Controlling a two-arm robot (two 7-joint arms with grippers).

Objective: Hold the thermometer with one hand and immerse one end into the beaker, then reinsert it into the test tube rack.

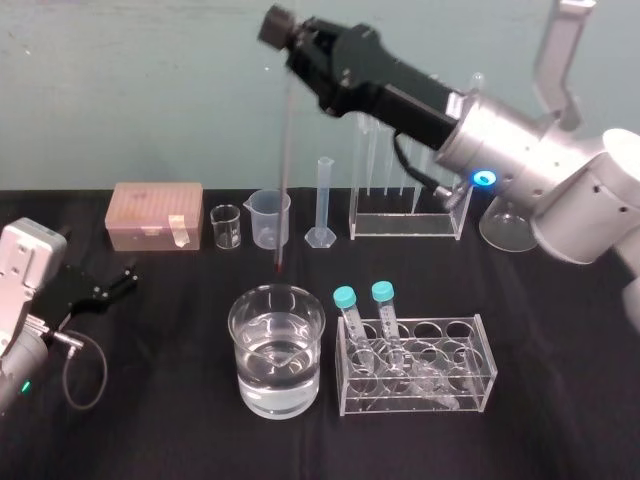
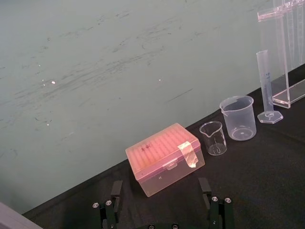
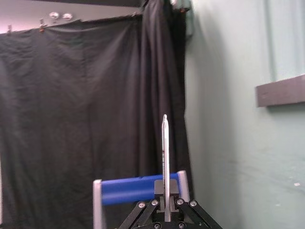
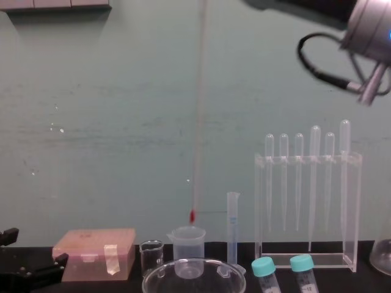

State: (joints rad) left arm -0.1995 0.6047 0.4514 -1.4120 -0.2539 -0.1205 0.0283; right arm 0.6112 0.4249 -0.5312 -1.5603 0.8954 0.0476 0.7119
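- Gripping the thermometer point(image 1: 283, 170) near its upper end with my right gripper point(image 1: 297, 62); my fingers are closing tight on the glass, high above the middle of the table point(image 1: 160, 420).
- Holding the rod almost upright; in my right wrist view its top end is poking up past my fingers.
- Hanging its red lower tip in the air above the far side of the beaker point(image 1: 234, 318), clear of the rim and not touching the liquid.
- The beaker is sitting near the front of the black table, partly filled with clear liquid, just beside a low clear rack point(image 1: 470, 385) that is carrying two blue-capped tubes point(image 1: 345, 300).
- The test tube rack point(image 1: 400, 225) is standing at the back by the wall, to the right of the thermometer and well apart from it, with a row of pipettes point(image 4: 299, 183) hanging in it.
- I am keeping my left gripper point(image 1: 125, 278) above the table at the far left, fingers spread open and holding nothing, near a pink box point(image 1: 155, 212).
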